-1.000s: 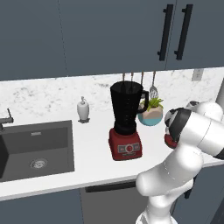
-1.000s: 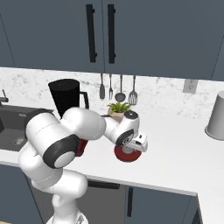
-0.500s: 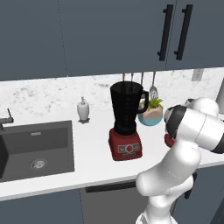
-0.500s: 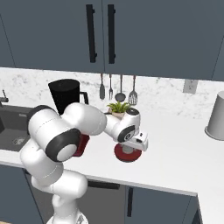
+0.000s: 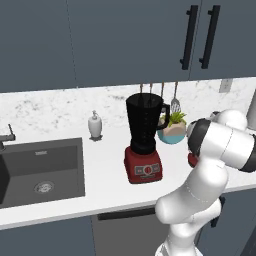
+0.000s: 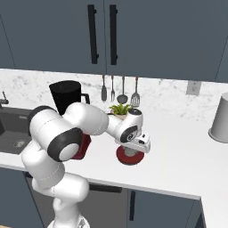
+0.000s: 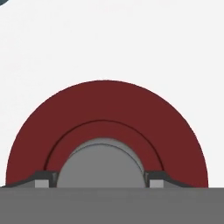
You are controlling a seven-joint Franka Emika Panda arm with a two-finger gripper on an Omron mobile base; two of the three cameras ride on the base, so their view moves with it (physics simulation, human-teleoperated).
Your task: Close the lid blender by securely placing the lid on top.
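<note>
In the hand view, the gripper (image 7: 101, 180) has its fingers apart, one either side of the red lid's grey knob (image 7: 101, 166); I cannot tell whether they grip it. The lid (image 7: 105, 100) lies on the surface (image 6: 173, 164), to the right of the blender (image 6: 67, 95) in the right base view.

Location type: kitchen. Indicators are as follows. A dark sink (image 5: 42, 172) with a drain (image 5: 44, 187) and a faucet (image 5: 6, 137) is set into a white countertop (image 6: 178, 156). Blue-grey cabinets (image 6: 164, 35) with black bar handles (image 6: 113, 34) are mounted above; matching cabinet fronts (image 6: 164, 211) are located below. Cooking utensils, including a slotted turner (image 6: 135, 99) and a ladle (image 6: 122, 98), hang against a marbled backsplash (image 6: 162, 91). A blender (image 5: 143, 137), with black jar and red base, stands on the countertop. A soap dispenser (image 5: 95, 126) stands near the sink.
</note>
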